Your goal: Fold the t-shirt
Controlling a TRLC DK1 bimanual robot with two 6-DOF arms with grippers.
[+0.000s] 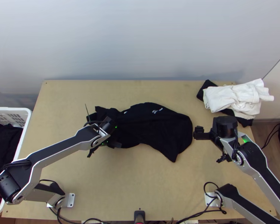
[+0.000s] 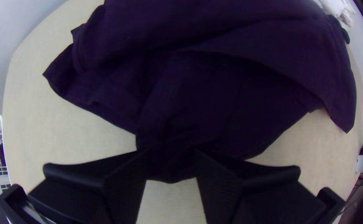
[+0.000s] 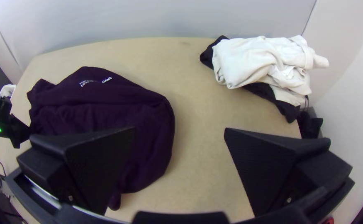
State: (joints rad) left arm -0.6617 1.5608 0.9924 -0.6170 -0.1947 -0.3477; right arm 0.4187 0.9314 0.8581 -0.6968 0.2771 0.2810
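left gripper part-open, right gripper spread wide, both empty by the bunched black t-shirt on your counter. you're likely at the straightening step; next, pinch its edges and spread it flat.

Diffuse lt, soft shadows; wrist-cam edges bent.

One black t-shirt, two robot arms, one counter, one white basket — dark clothes inside, too jumbled to count — one bunched white-and-black cloth heap.
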